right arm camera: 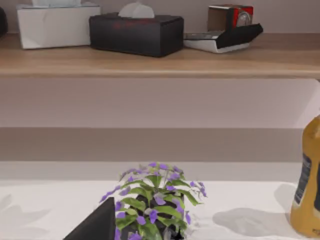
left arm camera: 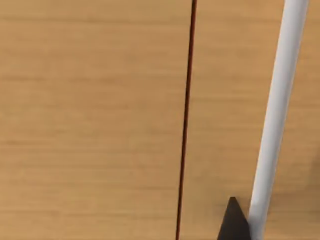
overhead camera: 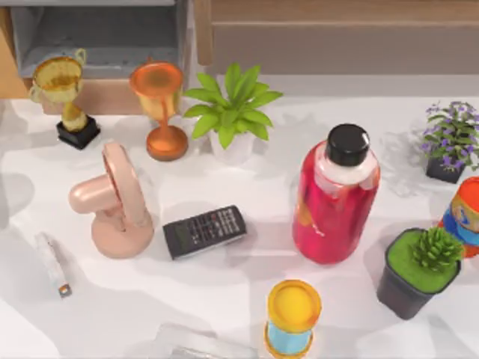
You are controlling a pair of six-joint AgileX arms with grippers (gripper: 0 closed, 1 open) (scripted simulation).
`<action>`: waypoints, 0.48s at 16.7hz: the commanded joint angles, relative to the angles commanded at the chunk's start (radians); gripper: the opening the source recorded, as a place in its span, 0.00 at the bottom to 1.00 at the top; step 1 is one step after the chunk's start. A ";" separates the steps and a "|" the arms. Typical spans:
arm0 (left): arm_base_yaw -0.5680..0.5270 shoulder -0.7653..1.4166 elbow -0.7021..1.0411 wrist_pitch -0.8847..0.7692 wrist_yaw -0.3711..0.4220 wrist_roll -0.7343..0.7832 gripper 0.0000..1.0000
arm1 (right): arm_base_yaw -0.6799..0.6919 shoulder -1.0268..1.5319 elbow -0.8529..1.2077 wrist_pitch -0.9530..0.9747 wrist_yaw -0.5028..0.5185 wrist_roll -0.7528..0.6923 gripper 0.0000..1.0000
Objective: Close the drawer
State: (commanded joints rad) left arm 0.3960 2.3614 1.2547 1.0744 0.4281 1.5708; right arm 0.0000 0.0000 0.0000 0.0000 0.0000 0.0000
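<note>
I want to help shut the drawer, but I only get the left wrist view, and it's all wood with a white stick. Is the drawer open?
Observer: Yes. In the top view, the drawer at the upper left shows its grey inside, so it's pulled out.
Operator: Is anything standing near it?
Observer: A gold trophy and an orange goblet stand just in front of its tan front panel.
Operator: Where's the other arm?
Observer: The right gripper is low over the table, near a purple-flowered plant, and faces a shelf holding a black tissue box.
</note>
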 joint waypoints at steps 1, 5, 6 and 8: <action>0.000 0.000 0.000 0.000 0.000 0.000 0.83 | 0.000 0.000 0.000 0.000 0.000 0.000 1.00; 0.000 0.000 0.000 0.000 0.000 0.000 1.00 | 0.000 0.000 0.000 0.000 0.000 0.000 1.00; 0.000 0.000 0.000 0.000 0.000 0.000 1.00 | 0.000 0.000 0.000 0.000 0.000 0.000 1.00; 0.000 0.000 0.000 0.000 0.000 0.000 1.00 | 0.000 0.000 0.000 0.000 0.000 0.000 1.00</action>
State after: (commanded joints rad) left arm 0.3960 2.3614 1.2547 1.0744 0.4281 1.5708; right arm 0.0000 0.0000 0.0000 0.0000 0.0000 0.0000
